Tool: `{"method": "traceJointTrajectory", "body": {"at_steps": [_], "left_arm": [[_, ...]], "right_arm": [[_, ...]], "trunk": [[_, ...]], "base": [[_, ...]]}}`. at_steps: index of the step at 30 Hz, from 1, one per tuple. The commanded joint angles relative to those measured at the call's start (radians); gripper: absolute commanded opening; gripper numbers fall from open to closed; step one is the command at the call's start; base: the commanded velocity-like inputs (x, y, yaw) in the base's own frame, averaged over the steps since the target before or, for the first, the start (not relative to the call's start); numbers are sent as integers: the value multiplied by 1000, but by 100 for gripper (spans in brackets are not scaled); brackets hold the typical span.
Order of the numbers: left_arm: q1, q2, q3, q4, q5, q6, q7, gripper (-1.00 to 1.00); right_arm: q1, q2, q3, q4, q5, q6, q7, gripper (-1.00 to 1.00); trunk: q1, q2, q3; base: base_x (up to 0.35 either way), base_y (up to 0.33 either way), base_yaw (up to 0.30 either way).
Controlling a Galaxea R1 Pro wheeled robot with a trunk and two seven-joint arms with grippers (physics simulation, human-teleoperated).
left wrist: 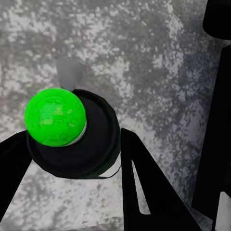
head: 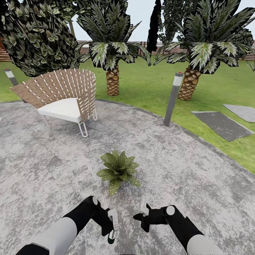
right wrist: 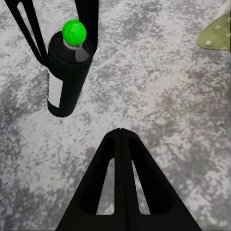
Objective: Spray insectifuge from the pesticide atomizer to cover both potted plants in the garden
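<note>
Flat, even daylight covers the patio (head: 170,166) under a pale sky at 12 o'clock — no glare and no sharp cast shadows. The palms (head: 209,42) look dark and coarsely textured, and the lamp post (head: 173,99) at 2 o'clock leans from wide-angle distortion. Both wrist views are softer — the paving blurs into grey blotches.

My left gripper (left wrist: 72,159) matt black round the dark smooth atomizer (right wrist: 65,72), glossy green cap, rough mottled stone patio (head: 177,170), woven wicker chair (head: 67,94).
</note>
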Motion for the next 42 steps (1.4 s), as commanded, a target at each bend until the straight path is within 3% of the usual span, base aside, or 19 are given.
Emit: {"method": "traceJointTrajectory", "body": {"at_steps": [1,10,14,24,27,28,30,32,42], "left_arm": [[0,-1,-3,-2,0,10,-4,-100],[0,-31,0,-16,6,12,0,-100],[0,-33,4,-21,8,13,2,-100],[-1,-35,10,-23,14,12,2,-100],[-1,-40,11,-23,14,-19,2,-100],[-2,-40,14,-23,19,-27,2,-100],[-2,-39,18,-22,83,-37,1,-100],[-2,-39,18,-22,99,-39,1,-100],[-1,-41,18,-21,108,-42,1,-100]], "right_arm": [[-3,1,-1,-12,9,2,1,-100],[-7,4,-1,-41,7,12,1,-100],[-6,24,-1,-41,7,12,3,-100],[-8,43,-1,-41,8,14,3,-100],[-8,46,-1,-41,8,14,3,-100],[-8,47,-1,-41,8,14,3,-100],[-8,47,-1,-41,8,14,3,-100],[-8,47,-1,-41,8,14,3,-100],[-8,47,-1,-41,8,14,3,-100]], "trunk": [[0,0,-1],[0,0,-1],[0,0,-1],[0,0,-1],[0,0,-1],[0,0,-1],[0,0,-1],[0,0,-1],[0,0,-1]], "base": [[0,0,0],[0,0,0],[0,0,0],[0,0,0],[0,0,0],[0,0,0],[0,0,0],[0,0,0],[0,0,0]]}}
